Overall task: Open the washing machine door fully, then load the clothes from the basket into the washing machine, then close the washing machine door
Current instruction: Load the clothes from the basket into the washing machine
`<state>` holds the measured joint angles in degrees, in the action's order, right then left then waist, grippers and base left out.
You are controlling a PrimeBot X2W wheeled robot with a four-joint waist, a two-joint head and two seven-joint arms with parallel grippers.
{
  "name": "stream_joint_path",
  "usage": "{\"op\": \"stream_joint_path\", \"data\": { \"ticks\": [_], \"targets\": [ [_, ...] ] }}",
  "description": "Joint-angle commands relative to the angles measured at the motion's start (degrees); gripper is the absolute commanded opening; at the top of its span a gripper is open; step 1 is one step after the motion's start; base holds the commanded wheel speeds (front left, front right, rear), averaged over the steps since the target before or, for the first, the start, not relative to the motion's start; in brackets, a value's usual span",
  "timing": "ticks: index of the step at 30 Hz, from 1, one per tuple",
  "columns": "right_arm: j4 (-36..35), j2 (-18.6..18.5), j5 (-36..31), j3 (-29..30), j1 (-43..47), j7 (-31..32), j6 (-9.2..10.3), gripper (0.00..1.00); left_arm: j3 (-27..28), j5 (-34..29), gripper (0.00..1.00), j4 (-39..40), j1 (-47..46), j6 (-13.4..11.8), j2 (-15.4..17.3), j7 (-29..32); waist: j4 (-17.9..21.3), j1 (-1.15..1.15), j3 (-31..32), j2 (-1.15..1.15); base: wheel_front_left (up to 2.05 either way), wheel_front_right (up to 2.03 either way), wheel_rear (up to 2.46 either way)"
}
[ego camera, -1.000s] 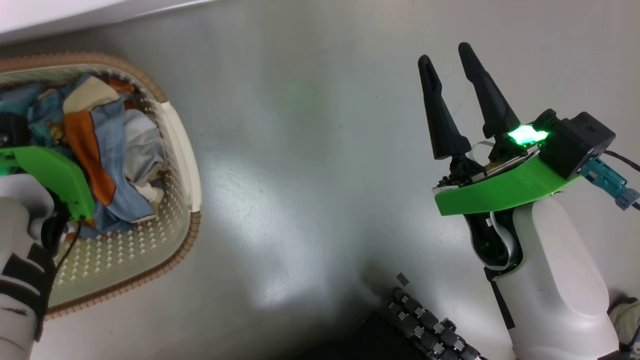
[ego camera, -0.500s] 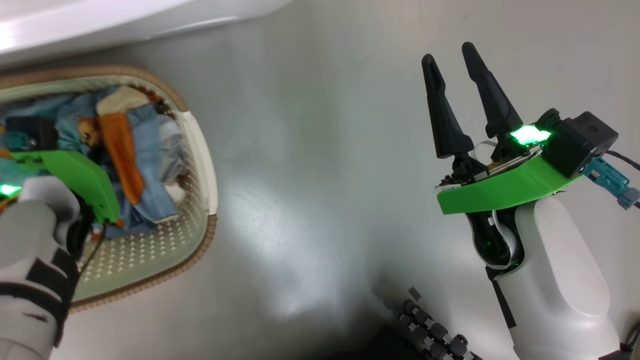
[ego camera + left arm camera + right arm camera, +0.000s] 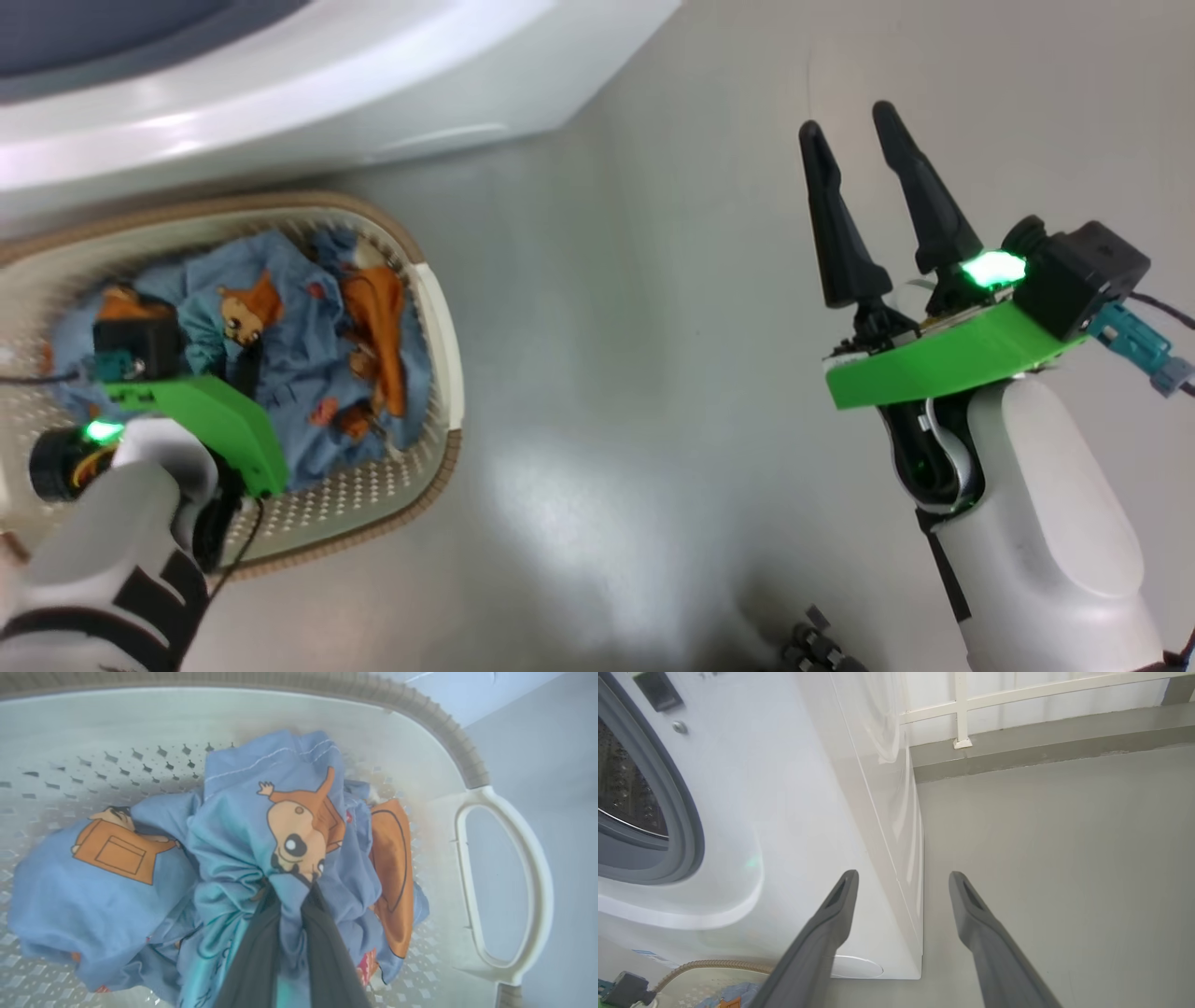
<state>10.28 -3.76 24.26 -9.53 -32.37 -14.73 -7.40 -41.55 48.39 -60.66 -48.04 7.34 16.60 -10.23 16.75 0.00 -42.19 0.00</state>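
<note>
Clothes (image 3: 261, 849) lie heaped in the basket (image 3: 140, 723) in front of the washing machine (image 3: 784, 788), a blue fold pinched in your left gripper (image 3: 289, 900). Loading is in hand: next, you likely lift the bundle clear and carry it to the drum (image 3: 621, 784). Your right gripper (image 3: 903, 877) hangs spread and empty beside the machine.

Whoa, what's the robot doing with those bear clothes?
It's doing laundry. Its left gripper is pinched shut on the blue bear clothes inside the basket, which sits on the floor by the washing machine. The right gripper hangs open over the floor, holding nothing. The machine's drum mouth is uncovered, ready for loading.
</note>
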Motion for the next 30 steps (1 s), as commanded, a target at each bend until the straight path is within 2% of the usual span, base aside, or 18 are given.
{"op": "stream_joint_path", "data": {
  "ticks": [1, 14, 21, 30],
  "targets": [
    [-0.94, -0.2, -0.5, -0.79, 2.93, -0.27, -0.09, 1.0, 0.65, 0.64, 0.0, 1.05, 1.81, 0.14, 1.66, -1.02, -2.22, 0.0, 4.12, 0.0, 0.0, 0.0, 0.0],
    [1.11, -2.13, 0.41, -0.56, 6.97, -0.27, -0.09, 1.0, -0.29, 4.98, 0.0, 8.6, 8.82, 0.14, 2.18, -4.68, -5.13, 0.0, 15.6, 0.0, 0.0, 0.0, 0.0],
    [2.1, -3.06, 1.17, -0.72, 9.3, -0.27, -0.09, 1.0, 5.3, 2.75, 0.0, 15.59, 13.2, 0.14, 2.41, -4.75, -6.73, 0.0, 20.74, 0.0, 0.0, 0.0, 0.0],
    [2.7, -4.41, 1.52, -0.11, 11.46, -0.27, -0.09, 1.0, 12.08, -2.53, 0.0, 24.98, 18.96, -0.67, 0.86, -4.76, -9.07, 0.0, 25.37, 0.0, 0.0, 0.0, 0.0]
  ]
}}
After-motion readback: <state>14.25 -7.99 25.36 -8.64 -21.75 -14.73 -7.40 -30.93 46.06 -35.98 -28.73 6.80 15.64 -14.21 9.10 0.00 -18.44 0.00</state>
